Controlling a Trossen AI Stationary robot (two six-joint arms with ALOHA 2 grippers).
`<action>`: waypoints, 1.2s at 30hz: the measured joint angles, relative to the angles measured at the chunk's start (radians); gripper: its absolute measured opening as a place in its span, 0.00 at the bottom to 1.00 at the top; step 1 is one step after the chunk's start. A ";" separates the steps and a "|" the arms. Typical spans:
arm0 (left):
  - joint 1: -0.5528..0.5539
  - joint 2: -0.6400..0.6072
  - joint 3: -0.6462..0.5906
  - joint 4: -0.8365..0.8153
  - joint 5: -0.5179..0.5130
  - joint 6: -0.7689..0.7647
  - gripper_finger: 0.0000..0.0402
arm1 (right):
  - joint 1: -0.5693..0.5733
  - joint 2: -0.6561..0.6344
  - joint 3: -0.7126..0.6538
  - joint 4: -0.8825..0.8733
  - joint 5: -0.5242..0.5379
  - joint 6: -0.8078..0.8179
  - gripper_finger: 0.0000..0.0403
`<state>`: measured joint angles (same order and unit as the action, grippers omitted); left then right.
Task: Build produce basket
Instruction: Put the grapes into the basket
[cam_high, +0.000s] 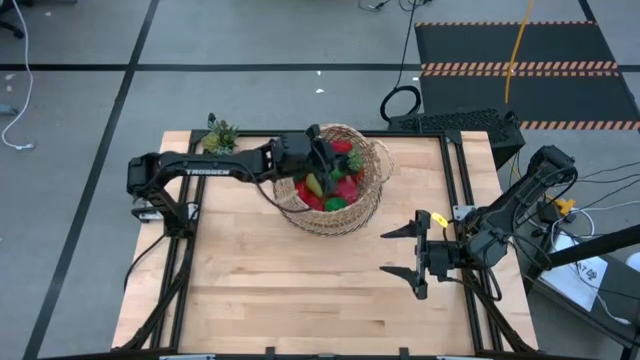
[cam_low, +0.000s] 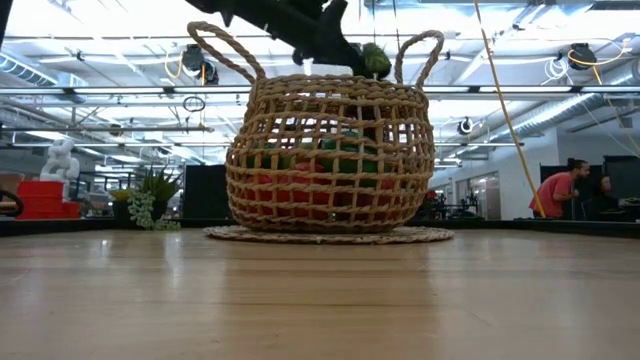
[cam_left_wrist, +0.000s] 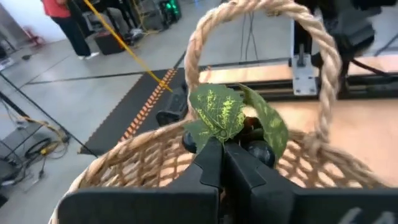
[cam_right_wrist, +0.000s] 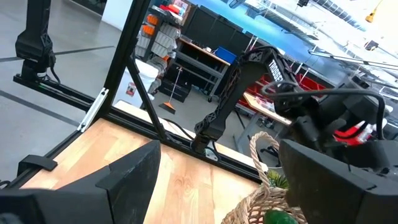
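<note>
The tan woven basket (cam_high: 340, 215) (cam_low: 328, 160) stands on a round mat at the table's far middle. It holds produce (cam_high: 325, 190): red, green and yellow pieces. My left gripper (cam_high: 322, 160) (cam_left_wrist: 222, 155) hangs over the basket's mouth, shut on a dark grape bunch (cam_left_wrist: 256, 149) with green leaves (cam_left_wrist: 217, 112). In the low view the bunch's green (cam_low: 375, 60) shows above the rim, between the two loop handles. My right gripper (cam_high: 388, 252) (cam_right_wrist: 211, 199) waits open over the table to the right of the basket, pointing left. My left gripper pinches the grape bunch between its two fingers at the leafy top (cam_left_wrist: 214, 134), just under the speckled leaves. The fingers come from the table's left, slanting down over the basket. The bunch is lifted clear, above the basket's rim; the dark grapes (cam_left_wrist: 189, 142) show on both sides of the fingertips.
A small green spiky plant (cam_high: 220, 137) sits at the table's far left corner. The basket's loop handle (cam_left_wrist: 261, 12) arches just beyond the left gripper. Bare wood lies across the table's near half (cam_high: 300, 290). People stand in the room beyond (cam_low: 560, 190).
</note>
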<state>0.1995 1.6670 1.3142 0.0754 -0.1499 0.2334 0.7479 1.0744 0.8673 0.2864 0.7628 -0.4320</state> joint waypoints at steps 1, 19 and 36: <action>0.000 -0.010 0.000 -0.025 0.001 -0.002 0.01 | 0.000 0.000 0.000 0.000 0.000 0.000 0.79; 0.103 -0.035 0.001 -0.188 -0.120 0.025 0.01 | -0.026 0.000 0.000 -0.007 0.000 -0.005 0.79; 0.114 0.018 0.000 -0.088 0.128 -0.001 0.01 | -0.035 0.000 0.000 -0.029 0.000 0.000 0.79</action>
<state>0.3138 1.6849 1.3144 -0.0127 -0.0217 0.2325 0.7132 1.0748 0.8673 0.2576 0.7631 -0.4324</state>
